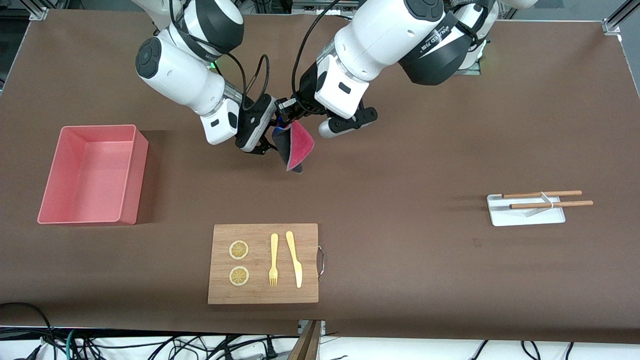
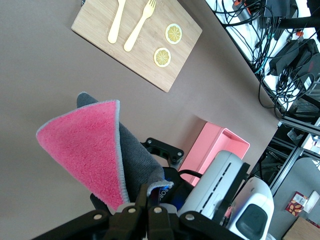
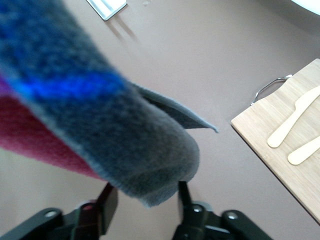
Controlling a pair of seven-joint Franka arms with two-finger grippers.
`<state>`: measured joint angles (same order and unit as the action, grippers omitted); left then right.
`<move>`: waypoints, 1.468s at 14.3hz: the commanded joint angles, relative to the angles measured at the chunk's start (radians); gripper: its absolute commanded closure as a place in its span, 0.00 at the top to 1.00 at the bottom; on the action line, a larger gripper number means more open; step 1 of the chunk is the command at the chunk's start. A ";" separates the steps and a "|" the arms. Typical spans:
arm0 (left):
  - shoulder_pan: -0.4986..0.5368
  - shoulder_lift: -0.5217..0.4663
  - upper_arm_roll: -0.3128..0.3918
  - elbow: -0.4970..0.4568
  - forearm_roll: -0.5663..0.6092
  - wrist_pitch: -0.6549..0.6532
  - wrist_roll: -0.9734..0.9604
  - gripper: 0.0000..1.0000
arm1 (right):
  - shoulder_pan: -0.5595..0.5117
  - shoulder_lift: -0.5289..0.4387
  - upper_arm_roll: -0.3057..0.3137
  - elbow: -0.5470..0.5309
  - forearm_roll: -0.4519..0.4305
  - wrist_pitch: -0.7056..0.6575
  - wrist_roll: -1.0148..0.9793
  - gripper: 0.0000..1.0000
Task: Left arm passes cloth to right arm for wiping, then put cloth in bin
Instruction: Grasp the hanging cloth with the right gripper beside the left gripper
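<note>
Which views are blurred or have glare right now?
Right wrist view: the cloth fills the upper left, soft and out of focus; the cutting board is sharper. Left wrist view: cloth crisp, bright blown-out patch at one edge. Front view: sharp, even light, soft shadow beside the bin.

The cloth (image 1: 296, 146) hangs over bare table (image 1: 400, 150), between bin (image 1: 131, 175) and tray (image 1: 525, 216).
</note>
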<state>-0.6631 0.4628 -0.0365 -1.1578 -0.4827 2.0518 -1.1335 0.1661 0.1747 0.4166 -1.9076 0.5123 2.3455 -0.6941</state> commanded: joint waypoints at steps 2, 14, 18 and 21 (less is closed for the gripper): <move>-0.009 -0.010 0.012 0.000 -0.010 0.005 -0.011 0.00 | -0.004 0.035 0.005 0.018 -0.005 0.072 -0.024 1.00; -0.009 -0.010 0.012 0.000 -0.010 0.014 -0.011 0.00 | 0.038 0.112 0.005 0.067 -0.003 0.140 -0.015 0.00; -0.009 -0.010 0.012 0.000 -0.010 0.014 -0.011 0.00 | 0.032 0.109 0.005 0.068 0.003 0.132 -0.015 0.00; -0.009 -0.010 0.012 0.000 -0.010 0.014 -0.011 0.00 | 0.026 0.095 0.004 0.068 0.006 0.111 -0.015 0.00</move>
<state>-0.6612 0.4633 -0.0241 -1.1586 -0.4807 2.0534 -1.1335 0.1854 0.2679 0.4182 -1.8589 0.5122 2.4733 -0.7118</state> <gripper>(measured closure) 0.982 0.982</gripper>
